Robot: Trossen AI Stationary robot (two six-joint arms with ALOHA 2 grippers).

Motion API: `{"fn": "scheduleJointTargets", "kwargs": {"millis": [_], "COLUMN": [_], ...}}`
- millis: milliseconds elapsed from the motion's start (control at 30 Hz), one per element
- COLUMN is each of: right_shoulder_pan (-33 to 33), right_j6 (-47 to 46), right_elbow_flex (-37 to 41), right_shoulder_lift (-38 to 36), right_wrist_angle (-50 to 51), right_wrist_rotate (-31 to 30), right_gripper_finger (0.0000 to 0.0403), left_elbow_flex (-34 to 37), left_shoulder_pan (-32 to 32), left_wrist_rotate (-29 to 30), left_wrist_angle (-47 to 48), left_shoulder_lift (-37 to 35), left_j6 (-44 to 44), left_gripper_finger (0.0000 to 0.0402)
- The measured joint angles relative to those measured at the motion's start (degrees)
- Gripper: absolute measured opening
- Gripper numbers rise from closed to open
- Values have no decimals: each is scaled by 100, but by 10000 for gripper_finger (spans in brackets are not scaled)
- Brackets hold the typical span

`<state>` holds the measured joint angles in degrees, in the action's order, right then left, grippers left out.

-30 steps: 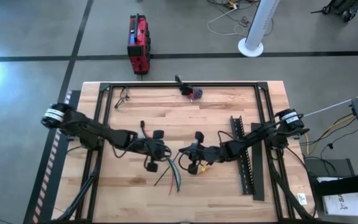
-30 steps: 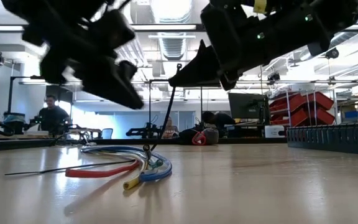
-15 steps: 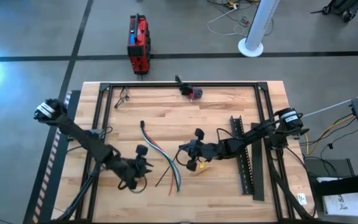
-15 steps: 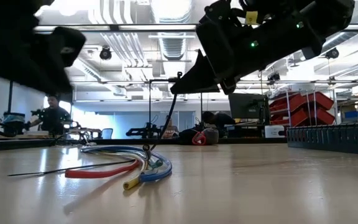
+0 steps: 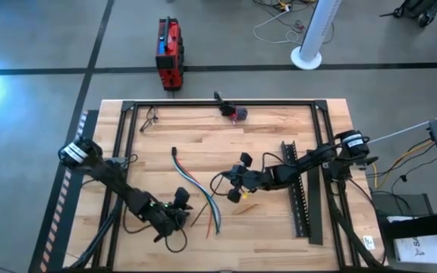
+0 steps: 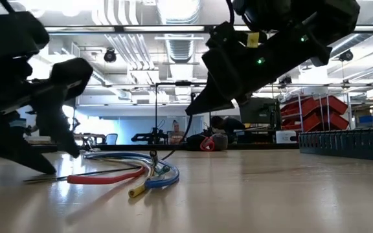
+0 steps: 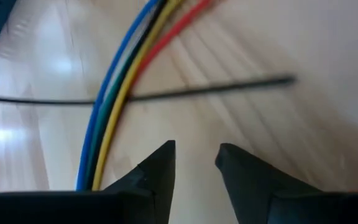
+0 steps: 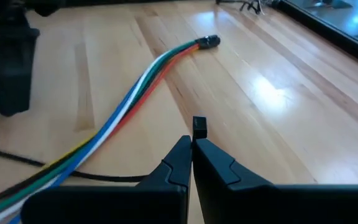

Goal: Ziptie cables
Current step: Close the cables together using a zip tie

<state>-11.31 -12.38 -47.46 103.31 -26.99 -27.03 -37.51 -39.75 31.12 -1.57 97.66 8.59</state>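
- High view, item one: the wooden table (image 5: pixel 279 220), framed by a black metal frame (image 5: pixel 218 104).
- The cables (image 5: pixel 196 189): a loose bundle of blue, green, white, yellow and red wires lying flat near the middle of the table, running from a dark connector end on the far left to splayed ends on the near side. Low view shows them curved on the wood (image 6: pixel 131 173).
- The left gripper (image 5: pixel 179 214): low over the table's near-left part, just left of the cables' near ends. Its wrist view shows the two dark fingers (image 7: pixel 160 171) narrowly parted with nothing between them, the cables running just past them on the wood.
- A thin black strand (image 7: pixel 210 90) lies across the cables in the left wrist view; what it is cannot be told for certain.
- The right gripper (image 5: pixel 232 188): above the table's middle, just right of the cables. Its wrist view shows the fingers (image 8: pixel 179 165) pressed together, pinching a small dark tip (image 8: pixel 199 127) of something thin; the cables lie beyond, apart from them.
- A black toothed strip (image 5: pixel 298 189) lies along the right side of the table, under the right arm.
- A red box (image 5: pixel 168 53) on the floor beyond the far edge.
- A white post base (image 5: pixel 307 54) on the floor, far right.
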Motion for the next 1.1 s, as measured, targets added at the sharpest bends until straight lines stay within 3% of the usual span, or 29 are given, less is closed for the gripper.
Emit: {"fn": "scheduleJointTargets", "kwargs": {"millis": [433,1100], "right_shoulder_pan": [156,199], "right_j6": [-282,-203], "right_elbow_flex": [9,4], "right_shoulder_lift": [378,305], "right_wrist_angle": [177,853], "right_wrist_rotate": [1,-246], "right_gripper_finger": [0,0], "left_elbow_flex": [-394,-370], "left_shoulder_pan": [-26,-59], "left_wrist_rotate": [-602,-648], "left_wrist_angle": [-56,7], "left_shoulder_lift": [258,300], "left_j6": [143,112], "left_gripper_finger": [90,102]}}
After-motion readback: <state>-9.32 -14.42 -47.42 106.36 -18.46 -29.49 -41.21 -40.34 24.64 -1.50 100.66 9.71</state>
